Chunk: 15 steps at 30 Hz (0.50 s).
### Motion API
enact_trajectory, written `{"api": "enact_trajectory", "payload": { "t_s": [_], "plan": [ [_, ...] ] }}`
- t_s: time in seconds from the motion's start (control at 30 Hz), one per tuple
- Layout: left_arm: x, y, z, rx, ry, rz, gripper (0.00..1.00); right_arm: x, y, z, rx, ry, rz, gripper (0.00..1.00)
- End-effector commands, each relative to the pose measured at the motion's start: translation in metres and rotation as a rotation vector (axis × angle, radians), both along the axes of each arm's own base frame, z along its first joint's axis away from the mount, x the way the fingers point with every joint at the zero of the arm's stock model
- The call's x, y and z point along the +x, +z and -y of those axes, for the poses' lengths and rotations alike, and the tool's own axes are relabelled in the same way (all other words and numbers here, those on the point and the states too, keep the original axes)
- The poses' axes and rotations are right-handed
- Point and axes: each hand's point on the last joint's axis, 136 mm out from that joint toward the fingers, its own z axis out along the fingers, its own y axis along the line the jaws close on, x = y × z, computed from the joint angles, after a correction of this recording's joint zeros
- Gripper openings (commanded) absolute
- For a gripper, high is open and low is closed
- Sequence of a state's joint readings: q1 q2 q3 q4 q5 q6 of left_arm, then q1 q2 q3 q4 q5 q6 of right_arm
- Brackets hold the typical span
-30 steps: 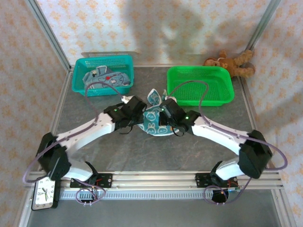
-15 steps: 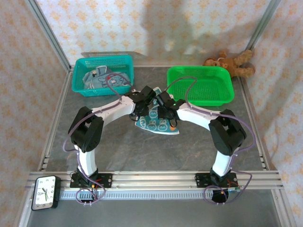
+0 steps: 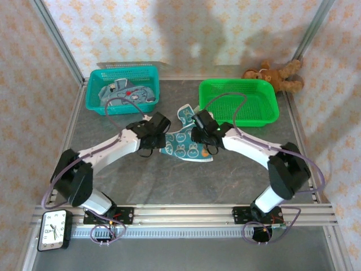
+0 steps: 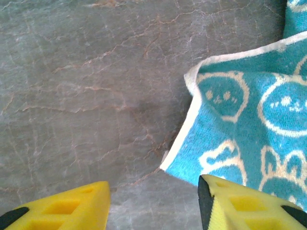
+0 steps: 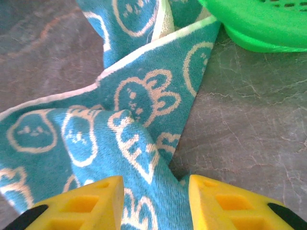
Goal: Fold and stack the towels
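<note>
Near the middle of the table, a bunny towel lies crumpled between the left gripper, released with jaws apart over its hem, and the right gripper, also released, straddling a fold beside the green basket. More towels fill the teal basket at the far left corner.

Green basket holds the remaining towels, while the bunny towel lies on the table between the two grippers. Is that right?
No: the remaining towels lie in the teal basket, not the green basket, as the top external view shows. The bunny towel does lie on the table between the left gripper and right gripper.
</note>
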State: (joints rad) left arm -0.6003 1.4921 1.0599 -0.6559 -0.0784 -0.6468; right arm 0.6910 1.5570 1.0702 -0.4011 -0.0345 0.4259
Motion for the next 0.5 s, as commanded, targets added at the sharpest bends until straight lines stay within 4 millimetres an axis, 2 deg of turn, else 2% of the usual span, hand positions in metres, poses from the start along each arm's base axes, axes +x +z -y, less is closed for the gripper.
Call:
{"api": "enact_trajectory", "payload": {
  "t_s": [0.0,0.1,0.27,0.3,0.47],
  "plan": [
    [-0.008,-0.009,0.005,-0.075,-0.003,0.014,0.48,-0.013,-0.003,0.003,0.035,0.002,-0.012,0.4],
    [-0.004,-0.014,0.024,-0.167,-0.036,0.026,0.39,-0.02,-0.011,0.001,0.057,0.013,-0.029,0.38],
    [0.021,-0.017,0.064,-0.318,-0.08,0.062,0.26,-0.02,-0.018,0.002,0.053,-0.007,-0.042,0.37],
    [0.027,-0.02,0.071,-0.327,-0.092,0.057,0.23,-0.02,-0.018,0.002,0.054,-0.012,-0.04,0.37],
    [0.055,-0.047,0.088,-0.261,-0.123,0.01,0.2,-0.02,-0.016,0.006,0.05,-0.031,-0.028,0.37]
  ]
}}
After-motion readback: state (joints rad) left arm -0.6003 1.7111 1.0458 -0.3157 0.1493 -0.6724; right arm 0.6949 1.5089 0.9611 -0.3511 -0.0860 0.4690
